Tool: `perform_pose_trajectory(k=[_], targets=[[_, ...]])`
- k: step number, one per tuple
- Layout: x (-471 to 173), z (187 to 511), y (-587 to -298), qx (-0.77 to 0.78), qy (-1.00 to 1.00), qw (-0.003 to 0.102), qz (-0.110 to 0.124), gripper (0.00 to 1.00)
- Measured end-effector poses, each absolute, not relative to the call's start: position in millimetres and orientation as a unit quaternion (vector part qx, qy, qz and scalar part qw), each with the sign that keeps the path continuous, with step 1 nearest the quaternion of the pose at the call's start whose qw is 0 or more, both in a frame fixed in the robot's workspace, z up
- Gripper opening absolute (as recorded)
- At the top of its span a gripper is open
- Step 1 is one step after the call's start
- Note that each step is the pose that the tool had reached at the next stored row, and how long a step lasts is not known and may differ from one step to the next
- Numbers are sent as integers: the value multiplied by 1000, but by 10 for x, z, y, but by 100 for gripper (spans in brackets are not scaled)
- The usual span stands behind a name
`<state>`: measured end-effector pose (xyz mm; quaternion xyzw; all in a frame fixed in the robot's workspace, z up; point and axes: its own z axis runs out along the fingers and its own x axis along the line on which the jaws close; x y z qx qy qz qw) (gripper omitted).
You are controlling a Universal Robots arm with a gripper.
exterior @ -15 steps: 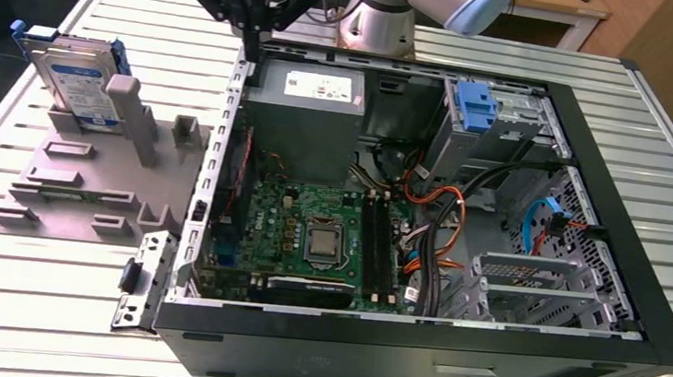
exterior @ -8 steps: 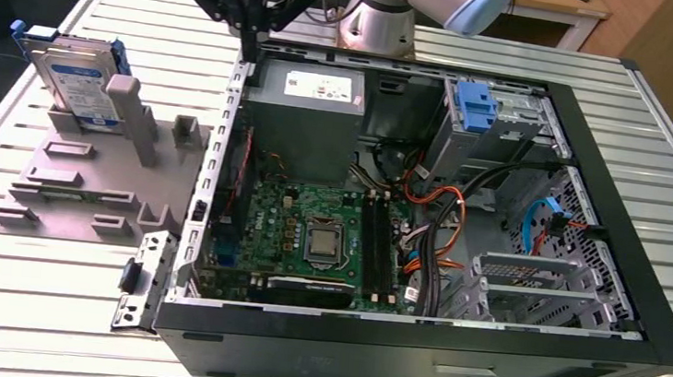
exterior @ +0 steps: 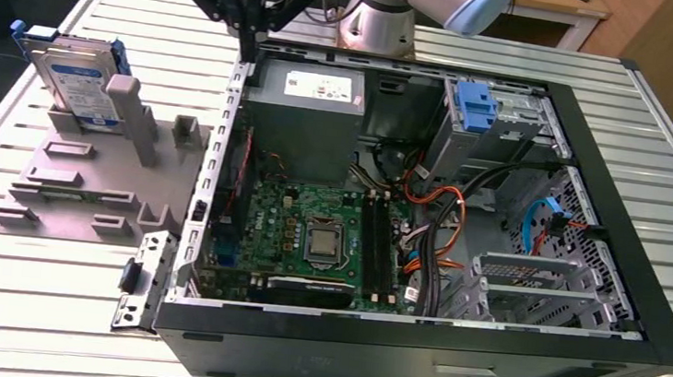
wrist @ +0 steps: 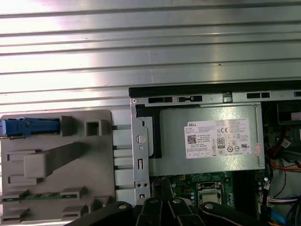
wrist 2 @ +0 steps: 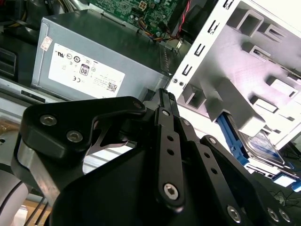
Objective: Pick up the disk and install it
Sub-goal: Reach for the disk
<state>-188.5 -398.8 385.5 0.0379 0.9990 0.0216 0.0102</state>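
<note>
The disk point(exterior: 75, 80), a silver drive with a white-and-blue label in a blue carrier, stands on edge in a grey holder point(exterior: 79, 173) on the exterior view's left. It also shows in both wrist views, as a blue-framed drive point(wrist 2: 261, 141) and as a blue top edge point(wrist: 28, 126). My gripper point(exterior: 246, 55) hangs at the back of the table, over the rear left corner of the open computer case, to the right of the disk and apart from it. Its fingers point(wrist 2: 163, 96) lie together with nothing between them.
The open computer case point(exterior: 634, 180) lies on the slatted metal table point(exterior: 30, 298). Inside are a grey power-supply box point(exterior: 308, 102), the motherboard point(exterior: 307, 232), cables and a drive bay with a blue bracket point(exterior: 474, 109). The arm's base point(exterior: 377, 26) stands behind the case.
</note>
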Motion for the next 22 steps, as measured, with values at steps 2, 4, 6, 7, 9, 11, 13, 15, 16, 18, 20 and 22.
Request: perform_pose_trajectory(k=[2, 4, 6, 7, 9, 11, 13, 15, 16, 18, 20, 22], targets=[[-1889, 3854, -3988, 38, 999, 10, 22, 11], [-1892, 3853, -3988, 38, 999, 10, 22, 11], [-1896, 3853, -3988, 38, 999, 10, 22, 11], [-1897, 3852, -3988, 38, 999, 10, 22, 11], [-1906, 3849, -3988, 38, 999, 9, 22, 11], [-1909, 3848, -3988, 38, 999, 9, 22, 11], [-1913, 3846, -3987, 38, 999, 9, 22, 11], [-1916, 3846, -3987, 38, 999, 9, 22, 11], [-1918, 3846, -3987, 38, 999, 9, 22, 11], [-1921, 3845, -3988, 38, 999, 9, 22, 11], [-1941, 3840, -3988, 38, 999, 9, 22, 11], [-1944, 3839, -3987, 38, 999, 8, 22, 11]])
